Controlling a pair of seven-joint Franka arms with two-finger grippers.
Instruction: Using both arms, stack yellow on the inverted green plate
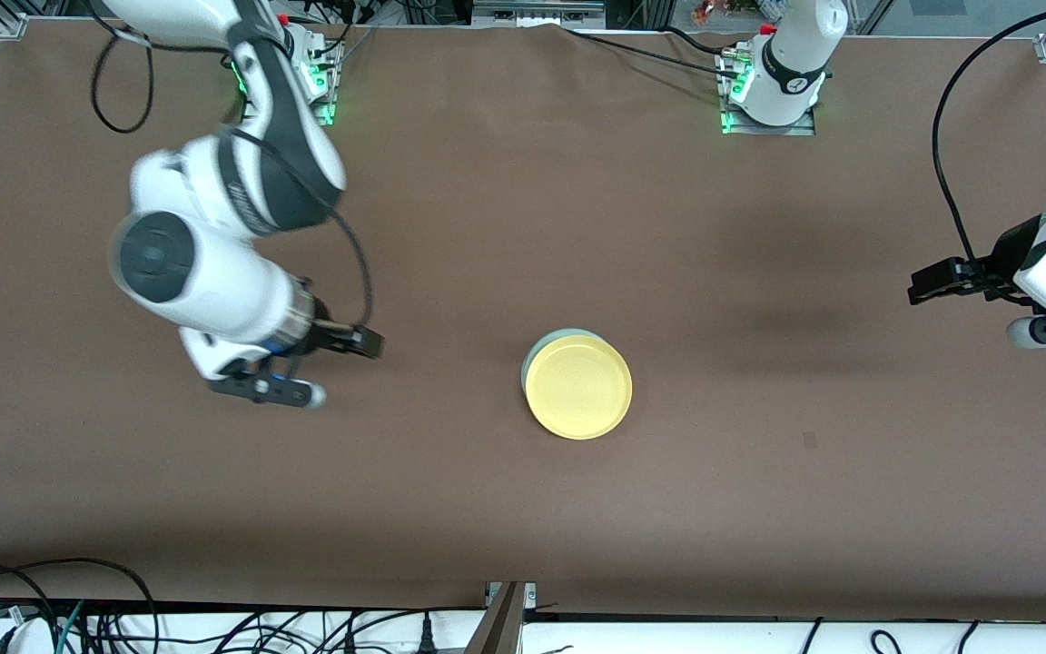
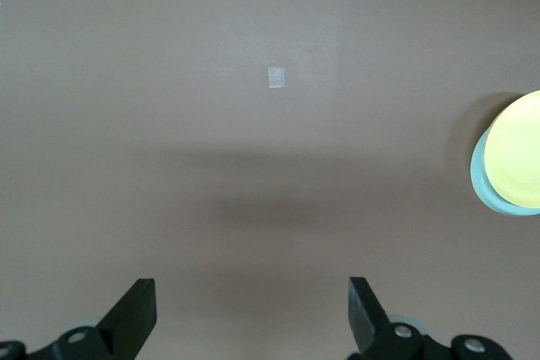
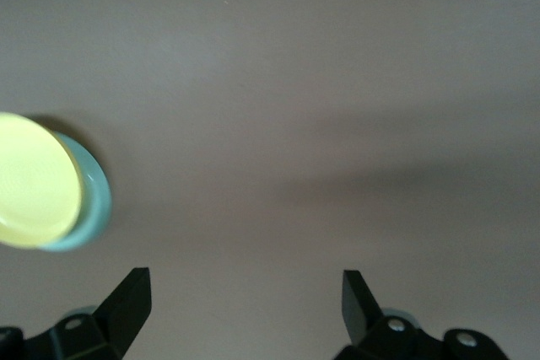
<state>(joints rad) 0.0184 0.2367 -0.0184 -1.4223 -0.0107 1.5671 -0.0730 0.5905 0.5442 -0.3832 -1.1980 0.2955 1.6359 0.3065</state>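
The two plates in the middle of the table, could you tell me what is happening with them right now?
The yellow plate sits on the green plate, slightly off-centre, so a green edge shows. Nothing holds either plate. The right gripper and the left gripper are both open and empty, each over bare table toward its own arm's end.

The yellow (image 1: 578,388) plate is bright lemon with faint concentric rings. A pale mint sliver of the green plate (image 1: 545,343) shows at its edge. The table (image 1: 523,227) is plain brown, with one small pale square patch (image 2: 276,78). Both arms (image 1: 214,272) are white with black bands.
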